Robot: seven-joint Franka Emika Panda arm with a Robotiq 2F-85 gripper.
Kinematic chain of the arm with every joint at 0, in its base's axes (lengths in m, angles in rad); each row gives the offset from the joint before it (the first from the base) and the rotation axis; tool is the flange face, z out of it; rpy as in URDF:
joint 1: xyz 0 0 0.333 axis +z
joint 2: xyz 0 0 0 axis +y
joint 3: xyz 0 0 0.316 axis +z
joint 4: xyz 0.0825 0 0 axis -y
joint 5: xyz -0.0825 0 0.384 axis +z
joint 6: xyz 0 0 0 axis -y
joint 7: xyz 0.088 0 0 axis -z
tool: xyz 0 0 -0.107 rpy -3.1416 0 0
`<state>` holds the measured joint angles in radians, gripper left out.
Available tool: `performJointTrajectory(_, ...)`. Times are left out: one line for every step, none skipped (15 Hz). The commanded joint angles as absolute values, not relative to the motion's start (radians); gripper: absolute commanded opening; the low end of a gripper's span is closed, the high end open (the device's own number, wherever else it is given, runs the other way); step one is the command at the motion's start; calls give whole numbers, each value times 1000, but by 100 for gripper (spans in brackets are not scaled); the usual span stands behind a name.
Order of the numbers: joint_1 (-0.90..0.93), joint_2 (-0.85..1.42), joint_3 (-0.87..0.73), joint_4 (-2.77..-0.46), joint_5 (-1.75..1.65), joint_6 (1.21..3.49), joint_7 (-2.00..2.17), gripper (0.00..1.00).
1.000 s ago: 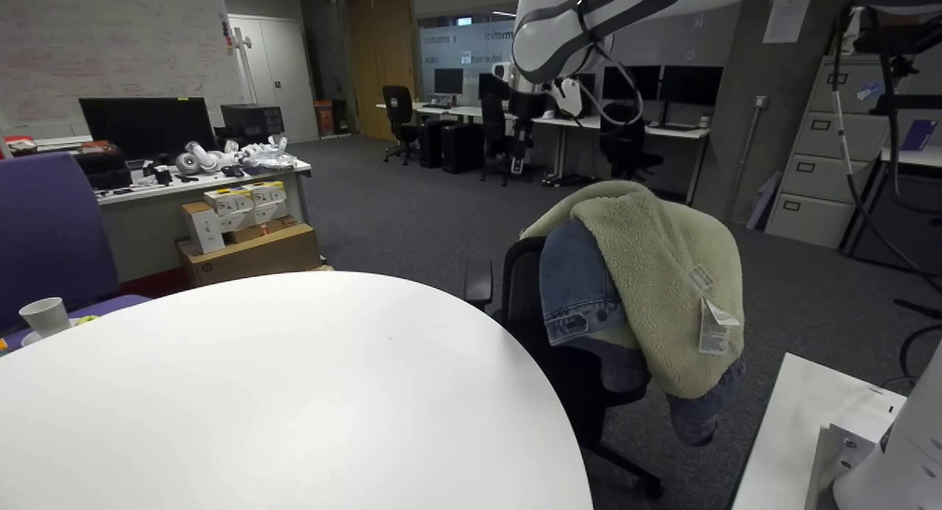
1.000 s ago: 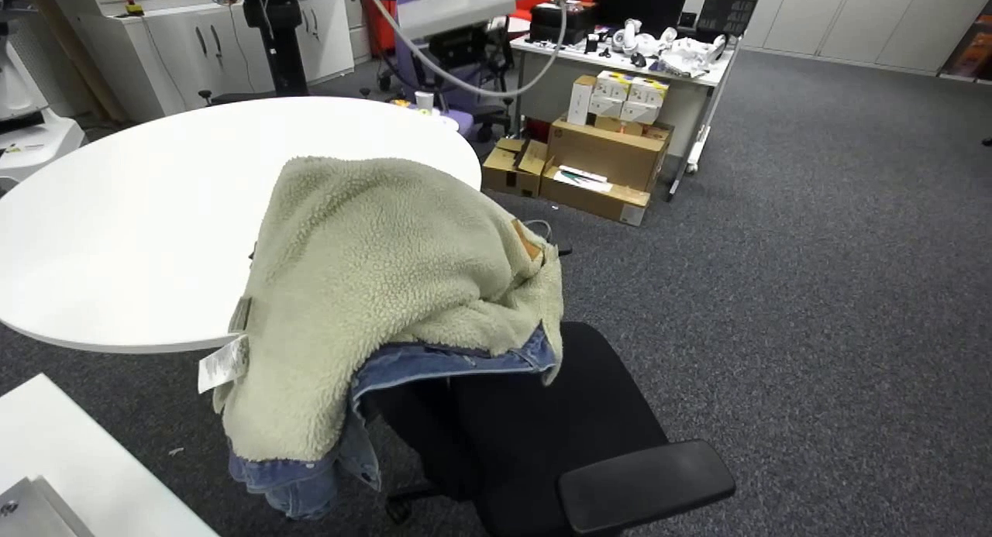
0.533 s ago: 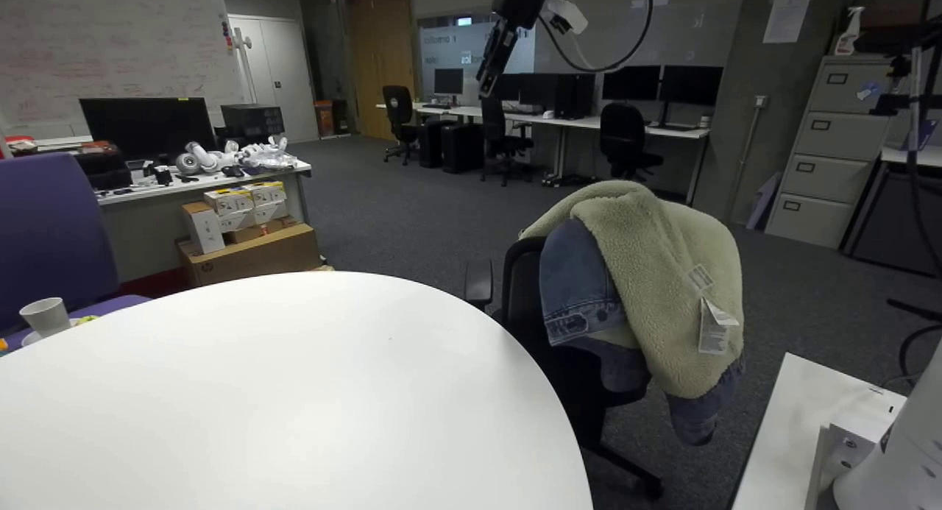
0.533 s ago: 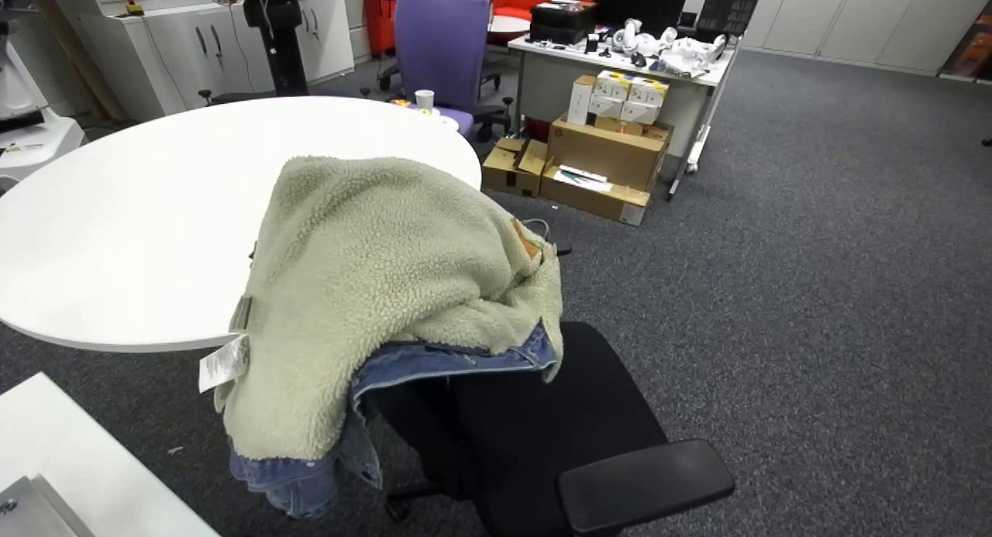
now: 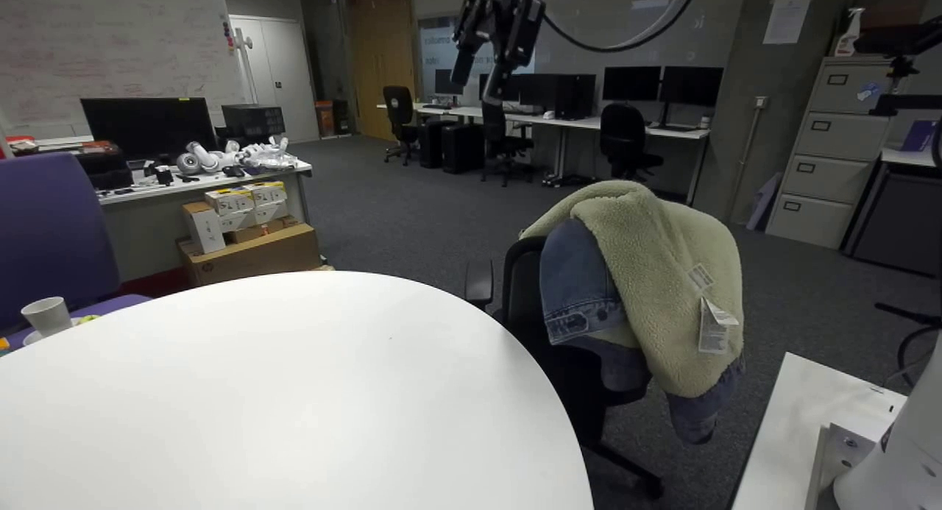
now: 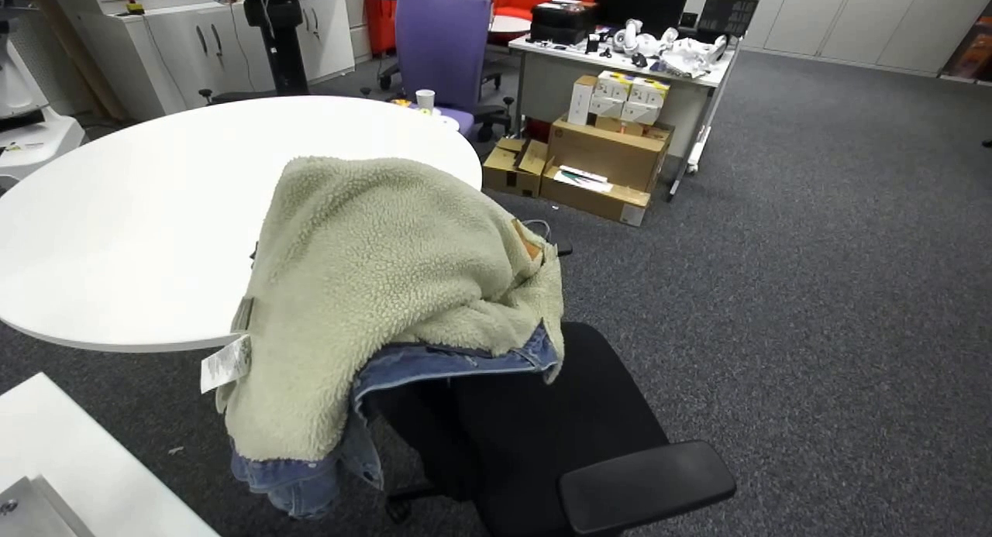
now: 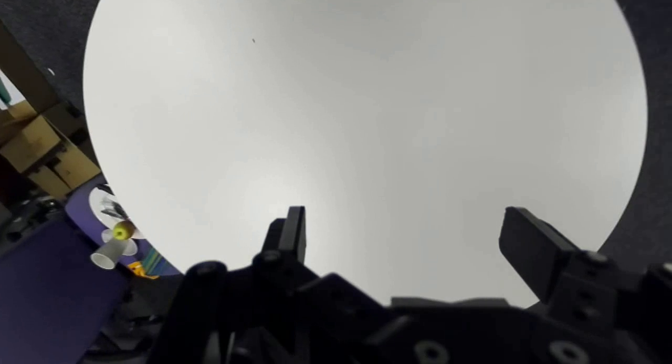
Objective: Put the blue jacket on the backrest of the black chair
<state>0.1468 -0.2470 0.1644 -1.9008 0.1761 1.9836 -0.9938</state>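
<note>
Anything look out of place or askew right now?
Yes, the blue jacket looks partly inside out: much of its pale lining faces outward. It's bunched unevenly over the backrest of the black chair, with a white label sticking out.

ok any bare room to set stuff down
The round white table, bordered by the purple chair and black office chair; also carpet between that chair and the cardboard boxes. Crowded: purple chair's seat, with a white cup; the cluttered desk; the backrest under the denim jacket.
</note>
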Motion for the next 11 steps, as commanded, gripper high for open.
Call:
performJointTrajectory(224, -442, 199, -2147, 87, 2067, -1004, 100)
performJointTrajectory(259, -483, 201, -2204, 102, 2084, -1018, 100)
performJointTrajectory(307, -522, 191, -2256, 156, 2092, -1063, 100)
performJointTrajectory(354, -566, 186, -2312, 186, 2112, -1094, 100)
performJointTrajectory(396, -609, 188, -2369, 213, 2138, -1104, 100)
performJointTrajectory(356, -483, 190, -2232, 156, 2075, -1035, 100)
performJointTrajectory(389, -521, 191, -2282, 170, 2094, -1041, 100)
performJointTrajectory(407, -550, 191, -2315, 173, 2102, -1041, 100)
performJointTrajectory(414, -571, 191, -2334, 173, 2104, -1041, 100)
performJointTrajectory(416, -583, 190, -2343, 173, 2104, -1043, 100)
performJointTrajectory(415, -588, 187, -2346, 174, 2104, -1045, 100)
